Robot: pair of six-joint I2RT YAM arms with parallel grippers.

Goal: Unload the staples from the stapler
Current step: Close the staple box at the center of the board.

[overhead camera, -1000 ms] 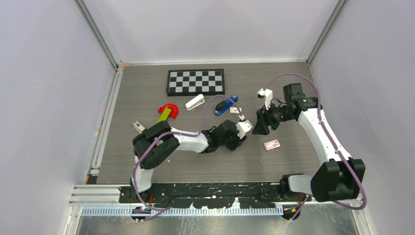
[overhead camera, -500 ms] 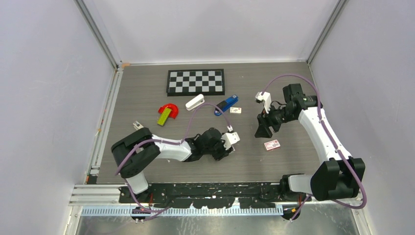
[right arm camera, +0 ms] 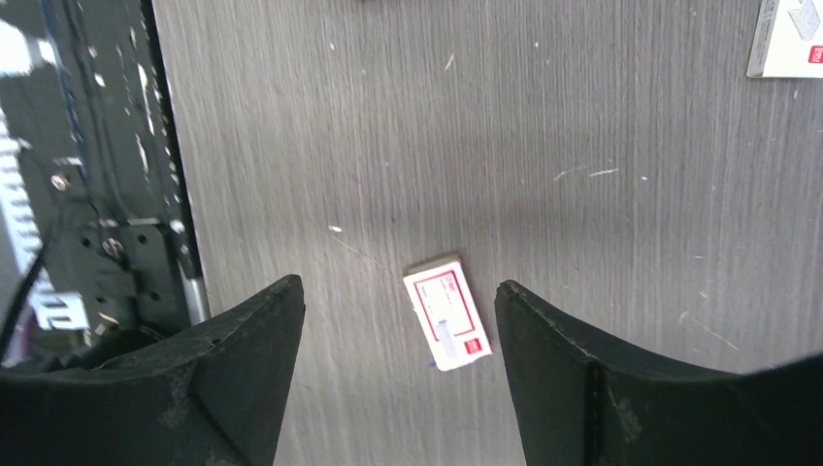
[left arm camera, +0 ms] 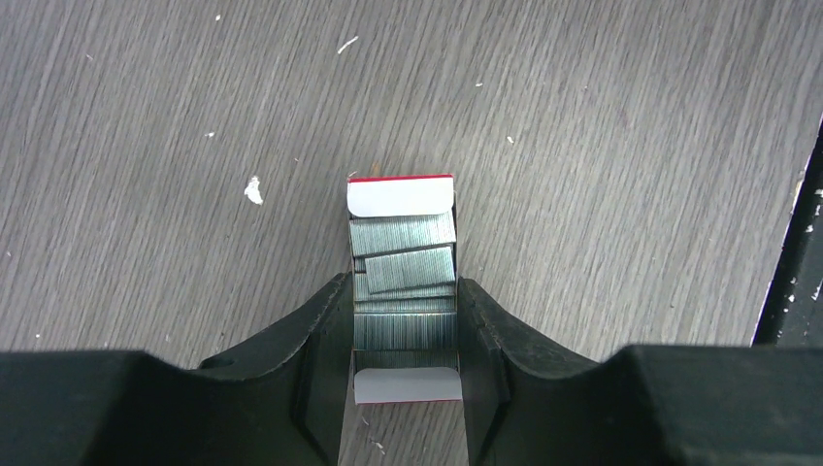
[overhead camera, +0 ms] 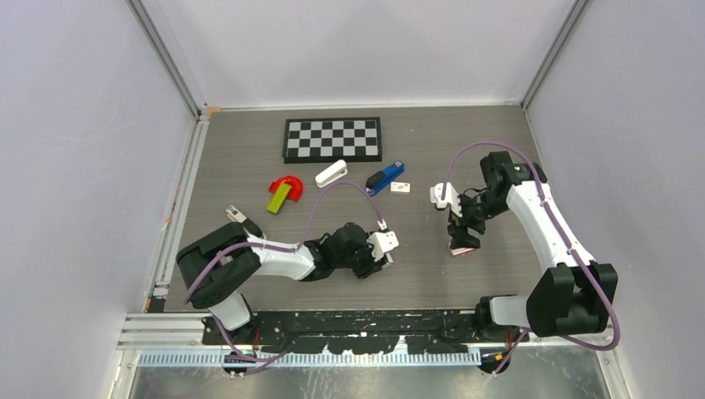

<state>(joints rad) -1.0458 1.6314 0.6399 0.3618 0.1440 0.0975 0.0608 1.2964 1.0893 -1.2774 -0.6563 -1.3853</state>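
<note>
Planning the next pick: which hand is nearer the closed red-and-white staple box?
Right. The right hand hangs open directly over the box; the left hand is off to its left, gripping an open tray of staples.

Cut off at right-wrist view's top-right corner: white box [right arm camera: 788, 39]. Partly hidden under right tool [overhead camera: 459, 237] overhead: red-and-white box [overhead camera: 464, 248].

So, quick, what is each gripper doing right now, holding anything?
Left gripper: closed on an open tray of staples.
Right gripper: open, empty, above a small red-and-white box.
</note>
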